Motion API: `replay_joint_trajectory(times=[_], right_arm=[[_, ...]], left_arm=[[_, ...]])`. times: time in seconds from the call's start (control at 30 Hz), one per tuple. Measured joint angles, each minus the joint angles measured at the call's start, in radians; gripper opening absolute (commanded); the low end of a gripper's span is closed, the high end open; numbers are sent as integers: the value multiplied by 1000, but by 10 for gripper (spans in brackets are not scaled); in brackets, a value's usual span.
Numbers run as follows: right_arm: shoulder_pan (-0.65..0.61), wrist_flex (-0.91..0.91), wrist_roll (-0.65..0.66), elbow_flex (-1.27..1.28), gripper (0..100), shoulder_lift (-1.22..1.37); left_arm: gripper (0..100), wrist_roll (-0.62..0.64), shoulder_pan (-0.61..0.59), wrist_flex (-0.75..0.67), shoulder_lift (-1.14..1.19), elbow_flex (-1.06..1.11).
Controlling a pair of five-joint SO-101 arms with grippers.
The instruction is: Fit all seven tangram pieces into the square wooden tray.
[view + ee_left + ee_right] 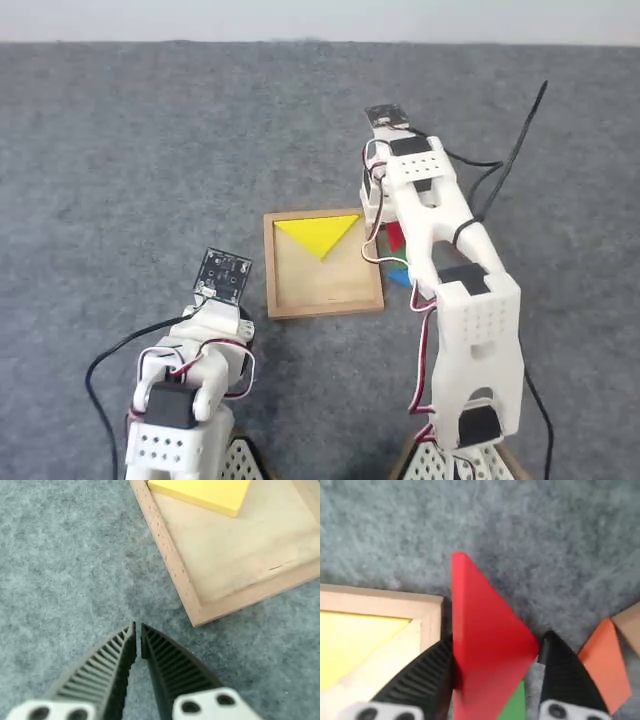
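The square wooden tray (pixel 325 300) lies mid-table with a yellow triangle (pixel 318 235) in its far part. Just beyond the tray's right edge, my right gripper (pixel 495 650) is shut on a red triangle (pixel 487 630), one finger on each side of it. The tray's corner (pixel 427 611) and the yellow triangle (pixel 355 640) lie right beside it. A green piece (pixel 512 705) sits under the red one, and an orange piece (pixel 602 667) lies close by. My left gripper (pixel 137 627) is shut and holds nothing, hovering over the carpet near the tray's front left corner (pixel 196 616).
Grey carpet covers the table. Red (pixel 395 237), green (pixel 400 264) and blue (pixel 399 279) pieces cluster right of the tray under the right arm (pixel 440 230). A tan piece (pixel 627 625) lies by the orange one. The left arm (pixel 200 350) stands at the front left.
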Motion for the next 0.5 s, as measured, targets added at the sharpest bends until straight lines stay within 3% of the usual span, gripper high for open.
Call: replay_joint_trajectory(times=[0.1,0.5], right_arm=[[-3,5,0,0,84,-23],[15,5,3,0,8,-37]], left_arm=[[19,0,0,0,0,0],[19,0,0,0,0,0]])
